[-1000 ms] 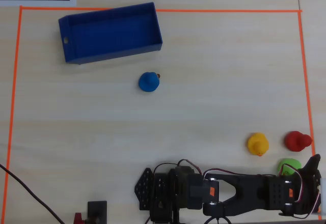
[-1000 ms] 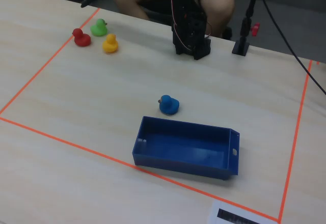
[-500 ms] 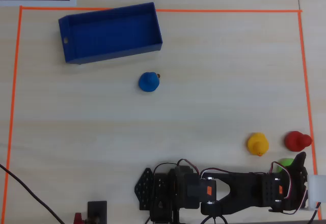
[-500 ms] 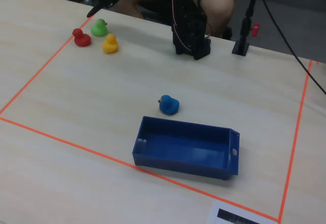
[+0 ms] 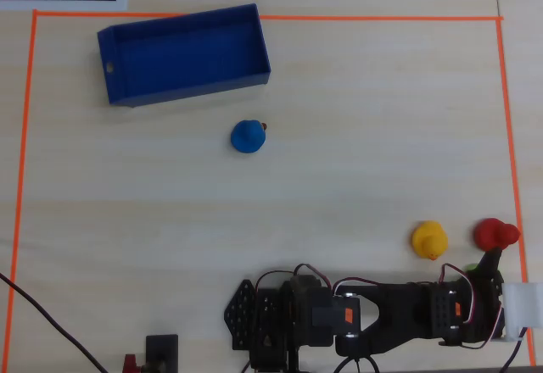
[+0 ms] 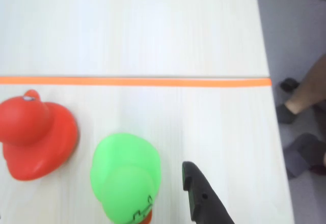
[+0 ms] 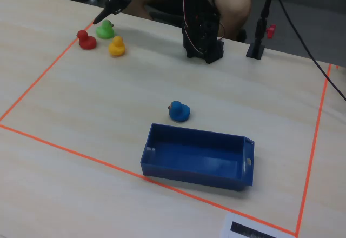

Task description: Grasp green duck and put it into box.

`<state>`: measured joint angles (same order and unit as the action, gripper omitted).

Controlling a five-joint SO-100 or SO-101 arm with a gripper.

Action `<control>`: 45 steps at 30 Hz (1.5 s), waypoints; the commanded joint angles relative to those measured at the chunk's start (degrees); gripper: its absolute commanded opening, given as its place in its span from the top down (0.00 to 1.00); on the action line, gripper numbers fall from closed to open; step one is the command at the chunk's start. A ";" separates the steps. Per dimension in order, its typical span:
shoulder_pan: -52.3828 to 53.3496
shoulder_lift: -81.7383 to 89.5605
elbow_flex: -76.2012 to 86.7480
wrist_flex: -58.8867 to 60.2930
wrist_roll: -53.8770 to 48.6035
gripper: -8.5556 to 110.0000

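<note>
The green duck sits on the table near the bottom of the wrist view, its beak toward the bottom edge. One black finger stands just right of it, with a gap; the other finger is out of frame on the left. In the fixed view my gripper hangs open just over the green duck. In the overhead view only a sliver of the green duck shows beside my gripper. The dark blue box stands empty at the top left, far away; it also shows in the fixed view.
A red duck sits close to the left of the green one. A yellow duck is nearby and a blue duck sits near the box. Orange tape borders the work area. The table edge and a person's feet are at the right.
</note>
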<state>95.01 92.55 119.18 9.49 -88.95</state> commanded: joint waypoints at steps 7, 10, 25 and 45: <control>-0.79 -6.42 -3.16 -4.83 -1.23 0.51; -0.18 -8.61 -3.08 -6.50 -2.90 0.51; 1.32 -13.36 -5.10 -7.47 -5.27 0.52; 3.60 -15.38 -0.79 -9.49 -12.57 0.57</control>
<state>97.91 76.46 117.77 1.58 -100.63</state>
